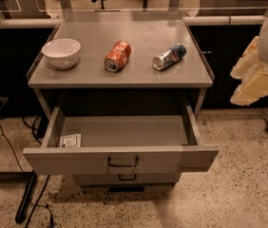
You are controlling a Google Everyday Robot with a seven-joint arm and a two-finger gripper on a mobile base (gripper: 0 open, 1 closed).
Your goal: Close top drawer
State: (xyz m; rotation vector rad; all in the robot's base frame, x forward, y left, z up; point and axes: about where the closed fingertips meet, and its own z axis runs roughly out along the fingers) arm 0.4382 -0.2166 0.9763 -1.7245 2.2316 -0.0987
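Note:
The top drawer (119, 159) is a wide grey metal drawer under the grey cabinet top (124, 75). It stands pulled far out toward me. Its front panel carries a dark loop handle (123, 162) in the middle. A small white card (70, 140) lies on the drawer floor at the left. My gripper (256, 82) shows as a cream-coloured part below the white arm at the right edge, level with the cabinet top. It is well to the right of the drawer and touches nothing.
A white bowl (61, 52), an orange can (118, 56) and a blue and silver can (169, 56) lie on the cabinet top. A lower drawer front (127, 177) shows under the open drawer. Black cables and a stand leg (27, 201) lie on the speckled floor at the left.

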